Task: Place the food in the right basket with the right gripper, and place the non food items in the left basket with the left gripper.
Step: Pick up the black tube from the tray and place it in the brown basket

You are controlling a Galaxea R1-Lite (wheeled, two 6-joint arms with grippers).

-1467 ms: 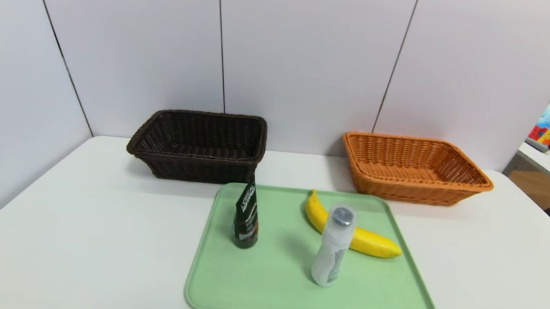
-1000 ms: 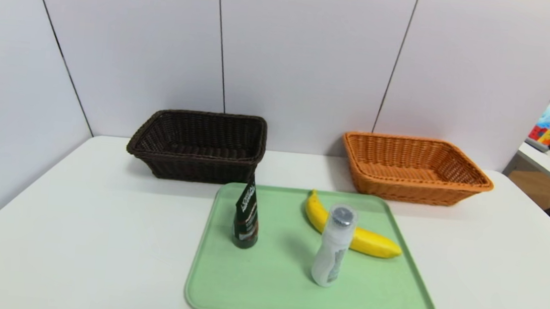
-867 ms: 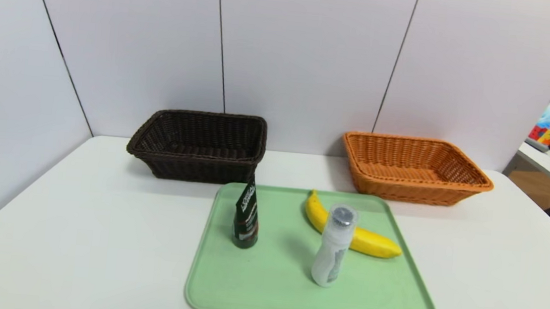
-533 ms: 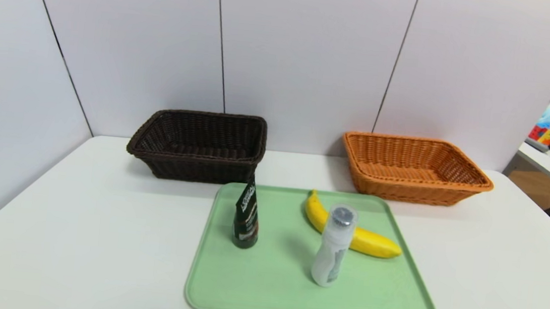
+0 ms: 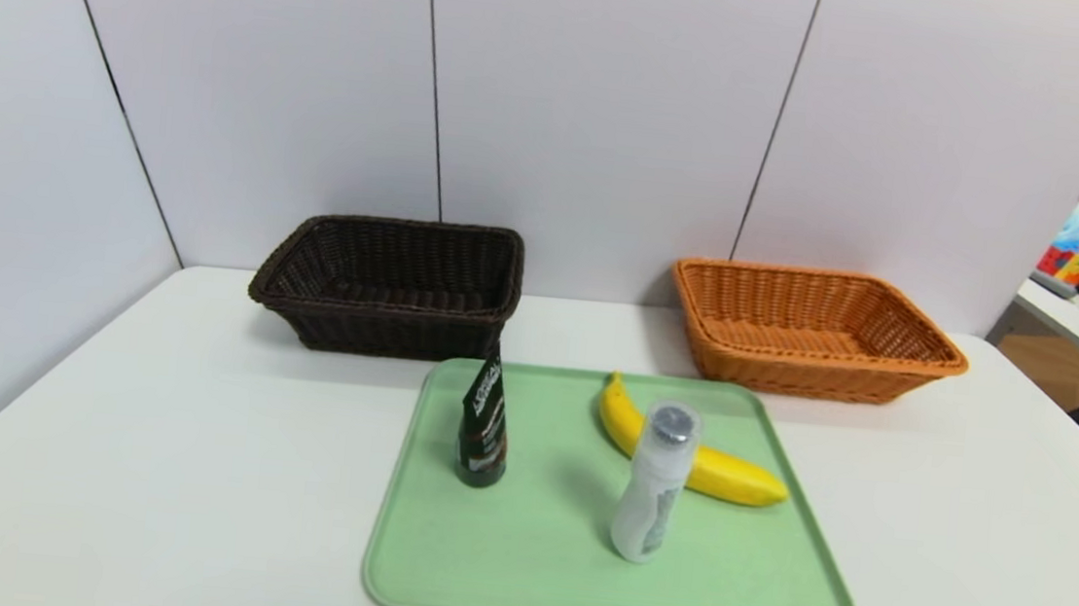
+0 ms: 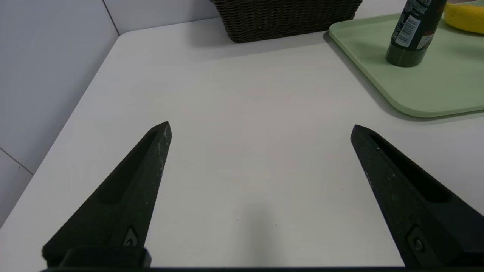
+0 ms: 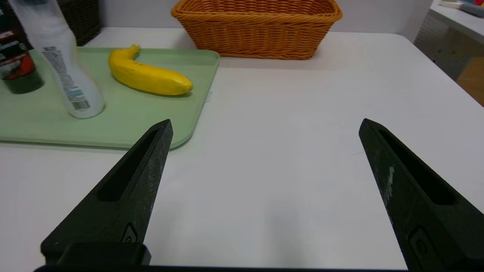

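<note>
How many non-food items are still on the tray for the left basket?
2. The dark green tube stands upright near the green tray's left edge; the white bottle stands toward the middle, directly in front of the banana. Nothing appears hidden.

The counter [image 5: 146, 444] looks smooth and matt white. The tray [image 5: 525, 575] is smooth, matt green plastic. Both baskets are rough woven wicker, the left basket [image 5: 390, 282] dark brown, the right basket [image 5: 811, 329] orange. The banana [image 5: 730, 474] has a smooth, faintly glossy skin. The white bottle [image 5: 653, 484] looks like frosted plastic, the dark tube [image 5: 484, 425] glossy plastic.
</note>
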